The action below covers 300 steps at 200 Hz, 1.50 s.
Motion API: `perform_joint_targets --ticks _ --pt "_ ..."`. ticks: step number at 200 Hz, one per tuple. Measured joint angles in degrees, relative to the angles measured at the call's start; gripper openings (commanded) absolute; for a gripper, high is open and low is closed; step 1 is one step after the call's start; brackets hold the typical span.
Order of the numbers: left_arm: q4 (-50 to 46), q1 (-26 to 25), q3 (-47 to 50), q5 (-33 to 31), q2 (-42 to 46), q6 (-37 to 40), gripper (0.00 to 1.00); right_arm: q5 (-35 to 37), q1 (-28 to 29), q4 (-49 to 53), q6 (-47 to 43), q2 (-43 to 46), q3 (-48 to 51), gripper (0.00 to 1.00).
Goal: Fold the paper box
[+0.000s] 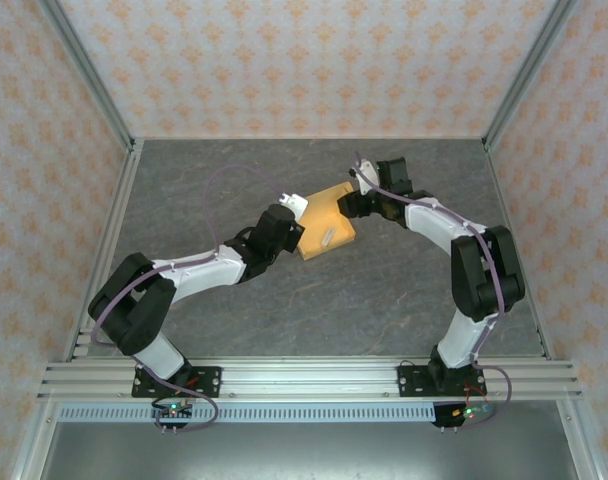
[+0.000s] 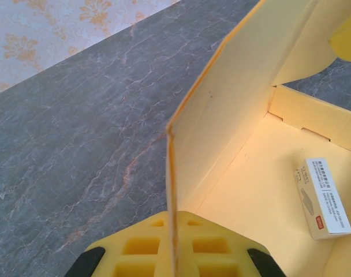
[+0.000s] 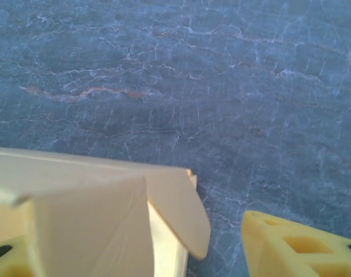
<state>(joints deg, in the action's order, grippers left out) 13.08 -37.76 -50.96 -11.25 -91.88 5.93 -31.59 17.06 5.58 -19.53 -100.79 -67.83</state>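
The paper box [image 1: 329,218] is a light orange-tan, partly folded tray in the middle of the dark table. My left gripper [image 1: 287,232] is at its left side. In the left wrist view that gripper [image 2: 174,222] is shut on a raised side wall [image 2: 227,109] of the box, with the thin card edge pinched between the yellow fingers [image 2: 135,248]. My right gripper [image 1: 352,203] is at the box's far right corner. In the right wrist view a rounded flap [image 3: 175,208] of the box lies between its open jaws [image 3: 135,236]. The right finger [image 3: 291,248] stands apart from the flap.
A small carton with a white printed label [image 2: 321,197] lies on the box floor [image 1: 325,237]. The grey marble-patterned table [image 1: 384,290] is fenced by aluminium posts and patterned walls [image 1: 304,60]. Both arm bases sit on a rail [image 1: 304,378] at the near edge.
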Motion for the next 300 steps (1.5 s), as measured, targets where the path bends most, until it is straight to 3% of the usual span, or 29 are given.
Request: perform_joint_targets --ticks 17,73,113,156,188,242,300 --pt "0.0 0.0 0.0 0.3 0.0 0.0 0.0 -0.5 -0.1 0.0 -1.2 -0.3 -0.3 0.33" --pt "-1.8 0.0 -1.7 -0.3 -0.7 -1.2 0.0 -0.7 0.2 0.2 -2.2 -1.9 -1.4 0.1" --pt "-5.5 0.0 -5.3 -4.8 -2.6 -10.5 0.0 9.4 4.7 -0.1 3.8 -1.5 -1.4 0.02" --pt "-8.7 -1.8 -7.7 -11.1 -5.0 -21.7 0.0 22.9 10.4 -2.1 16.4 1.1 2.2 0.02" --pt "-9.9 -4.9 -8.7 -16.5 -6.5 -27.4 0.0 28.7 12.5 -7.0 21.9 2.5 6.5 0.01" --pt "-7.2 -9.7 -6.5 -25.5 -7.9 -33.3 0.0 29.5 13.0 -19.8 23.4 4.5 15.2 0.01" --pt "-5.3 -12.9 -5.6 -31.8 -10.0 -38.5 0.0 25.9 11.8 -19.0 19.0 4.1 14.2 0.0"
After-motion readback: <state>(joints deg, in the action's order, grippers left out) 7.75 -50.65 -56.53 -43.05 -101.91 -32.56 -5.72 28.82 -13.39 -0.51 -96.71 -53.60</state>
